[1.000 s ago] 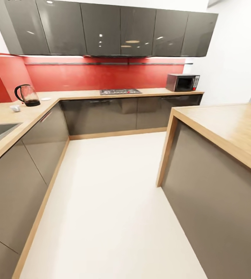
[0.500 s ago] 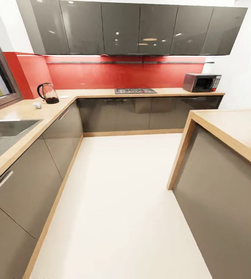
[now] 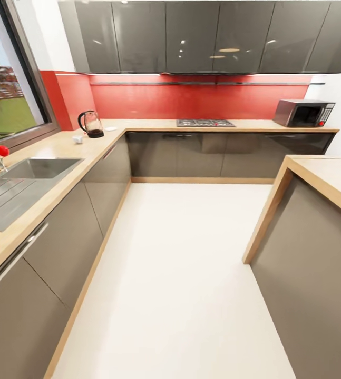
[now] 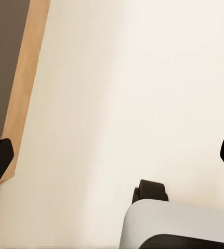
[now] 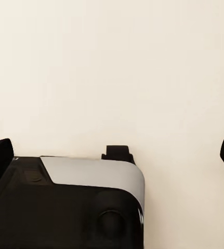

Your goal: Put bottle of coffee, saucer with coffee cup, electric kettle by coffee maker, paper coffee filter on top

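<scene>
1. Since the earlier frames the whole head view has swung left: the camera has turned, not the kitchen. A window and a steel sink (image 3: 38, 168) now show at the left, and the microwave (image 3: 303, 112) sits further right in the picture.
2. Far down the kitchen countertop (image 3: 59, 145), near the corner under the red backsplash, stands the electric kettle (image 3: 90, 125). Just beside it sit the coffee cup (image 3: 77, 139), nearer the robot, and a pale flat disc that is probably the saucer (image 3: 110, 128).
3. These things lie ahead and to the robot's left, well apart from both arms, so the left arm looks the nearer one once the base closes in. The kettle is upright; which way its handle faces is too small to tell.
4. Both wrist views look down at the pale floor. The left gripper (image 4: 112, 155) has its dark fingertips at opposite edges of the frame, spread wide and empty; the right gripper (image 5: 112, 155) likewise.
5. No brand, label or readable writing is visible anywhere.
</scene>
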Controlling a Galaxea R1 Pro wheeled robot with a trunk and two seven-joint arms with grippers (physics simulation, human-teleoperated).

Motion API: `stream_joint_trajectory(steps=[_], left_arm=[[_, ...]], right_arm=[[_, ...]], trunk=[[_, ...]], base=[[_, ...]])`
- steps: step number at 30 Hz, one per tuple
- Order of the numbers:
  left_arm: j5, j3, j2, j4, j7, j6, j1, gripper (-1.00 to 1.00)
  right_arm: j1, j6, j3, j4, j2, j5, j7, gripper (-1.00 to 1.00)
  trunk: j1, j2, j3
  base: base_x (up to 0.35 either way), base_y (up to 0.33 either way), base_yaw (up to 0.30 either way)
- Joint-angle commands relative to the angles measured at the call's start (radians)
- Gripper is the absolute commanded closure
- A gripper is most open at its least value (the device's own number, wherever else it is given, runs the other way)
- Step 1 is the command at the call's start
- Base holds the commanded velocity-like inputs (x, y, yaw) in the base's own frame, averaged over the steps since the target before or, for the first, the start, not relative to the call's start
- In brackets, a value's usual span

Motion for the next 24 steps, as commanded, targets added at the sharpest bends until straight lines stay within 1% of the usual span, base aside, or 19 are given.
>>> stream_joint_trajectory(steps=[1,21,24], left_arm=[[0.001,0.001,0.0,0.001,0.0,-0.003,-0.001,-1.0],[-0.001,0.001,0.0,0.001,0.0,-0.003,-0.001,-1.0],[-0.001,0.001,0.0,0.001,0.0,-0.003,-0.001,-1.0]], right_arm=[[0.0,-0.003,0.0,0.0,0.0,0.001,0.0,-1.0],[0.0,-0.004,-0.001,-0.002,-0.001,0.001,-0.002,-1.0],[0.0,-0.019,-0.001,-0.003,-0.002,0.001,-0.001,-1.0]], trunk=[[-0.004,0.007,0.002],[-0.081,0.147,0.054],[-0.092,0.168,0.062]], base=[[0.0,0.0,0.262],[0.0,0.0,0.267],[0.0,0.0,0.267]])
